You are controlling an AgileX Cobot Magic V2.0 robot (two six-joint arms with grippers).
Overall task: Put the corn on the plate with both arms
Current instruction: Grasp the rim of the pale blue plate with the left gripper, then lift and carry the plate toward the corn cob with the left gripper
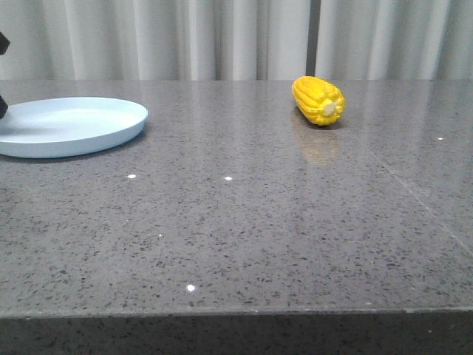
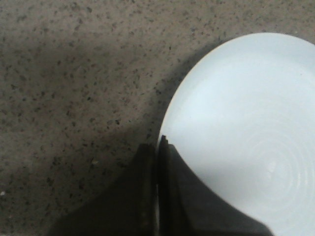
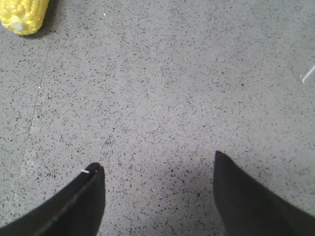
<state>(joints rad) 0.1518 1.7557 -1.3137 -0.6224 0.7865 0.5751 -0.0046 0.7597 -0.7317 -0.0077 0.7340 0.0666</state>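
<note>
The yellow corn [image 1: 319, 100] lies on its side at the back right of the grey table, its pale cut end toward me. The pale-blue plate [image 1: 111, 137] sits at the far left and holds nothing. My left gripper [image 2: 158, 142] is shut on the plate's rim [image 2: 170, 110], one finger on the table side and one over the plate. Only a dark sliver of the left gripper [image 1: 2, 108] shows in the front view. My right gripper [image 3: 157, 164] is open and empty over bare table, with the corn [image 3: 24, 14] well ahead of it and off to one side.
The speckled grey table [image 1: 236, 222] runs to a front edge near me. White curtains [image 1: 236, 37] hang behind it. A faint seam line [image 1: 421, 200] crosses the table on the right.
</note>
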